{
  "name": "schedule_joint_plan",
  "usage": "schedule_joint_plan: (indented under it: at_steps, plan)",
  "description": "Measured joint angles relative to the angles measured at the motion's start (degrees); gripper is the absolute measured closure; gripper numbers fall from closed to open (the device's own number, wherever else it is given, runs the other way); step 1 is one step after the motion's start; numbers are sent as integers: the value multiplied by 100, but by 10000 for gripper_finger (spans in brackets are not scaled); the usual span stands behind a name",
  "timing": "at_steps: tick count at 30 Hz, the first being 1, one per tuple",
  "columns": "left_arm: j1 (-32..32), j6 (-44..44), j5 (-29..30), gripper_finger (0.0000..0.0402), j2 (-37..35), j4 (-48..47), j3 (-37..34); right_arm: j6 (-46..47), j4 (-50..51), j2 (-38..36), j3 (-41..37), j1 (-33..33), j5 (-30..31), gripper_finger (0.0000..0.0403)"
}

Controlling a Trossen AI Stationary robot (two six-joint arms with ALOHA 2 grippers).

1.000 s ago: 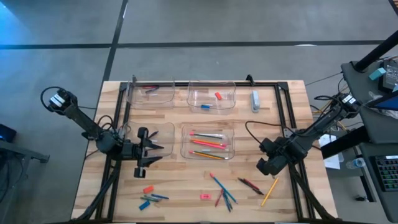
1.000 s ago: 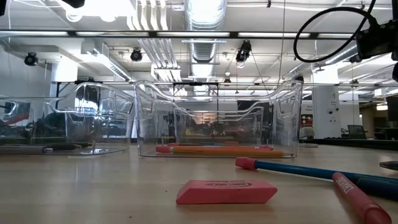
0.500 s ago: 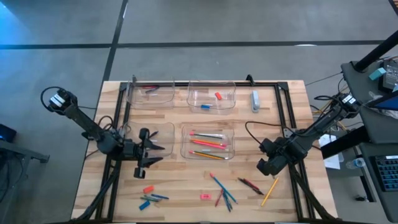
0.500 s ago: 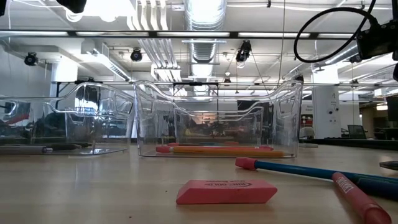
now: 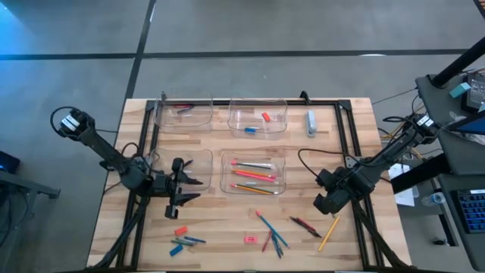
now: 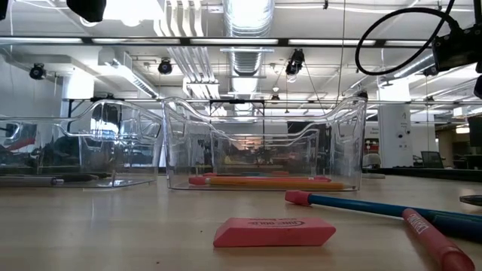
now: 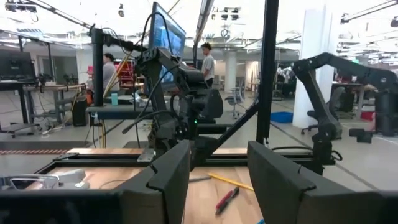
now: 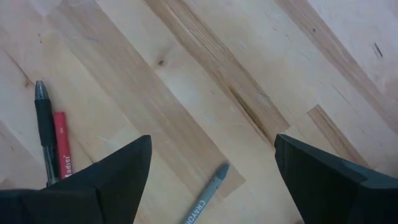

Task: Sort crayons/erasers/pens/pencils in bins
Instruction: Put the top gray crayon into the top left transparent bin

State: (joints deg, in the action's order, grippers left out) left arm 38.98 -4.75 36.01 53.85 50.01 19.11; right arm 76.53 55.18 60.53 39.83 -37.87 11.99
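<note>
Crayons (image 5: 184, 242) and an eraser (image 5: 180, 230) lie loose on the near-left part of the desk (image 5: 220, 220), with a second loose cluster of pens (image 5: 304, 225), pencils and crayons (image 5: 271, 233) at near centre-right, plus a yellow pencil (image 5: 327, 234) just beyond it. A small pink eraser (image 5: 249, 240) sits between the two clusters. These are unsorted stock.

Bins: the middle-row bin (image 5: 253, 173) holds several pencils laid lengthwise (long items fit only along the tub's long axis, I judge). The far centre bin (image 5: 258, 116) holds a red and a blue eraser. The far left bin (image 5: 184, 114) holds dark sticks, likely pens. The fourth bin (image 5: 182, 162), in front of it, holds a few dark and grey pens.

Left claw (image 5: 184, 199): part-open, nothing between the fingers, hovering level beside the fourth bin, just short of the crayon pile. That suits a descent onto a crayon.

Right claw (image 5: 324, 206): spread wide, empty, pointing down at the desk over the right cluster; its wrist view shows a black pen (image 8: 43, 124) and a grey crayon (image 8: 205, 194) below.
</note>
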Motion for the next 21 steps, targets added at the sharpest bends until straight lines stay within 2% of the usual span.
schedule_joint_plan:
  at_steps: [21]
  plan:
    - [0, 0, 2, 256, 124, 51, 0, -10, -2, 0, 0, 0, 180, 78]
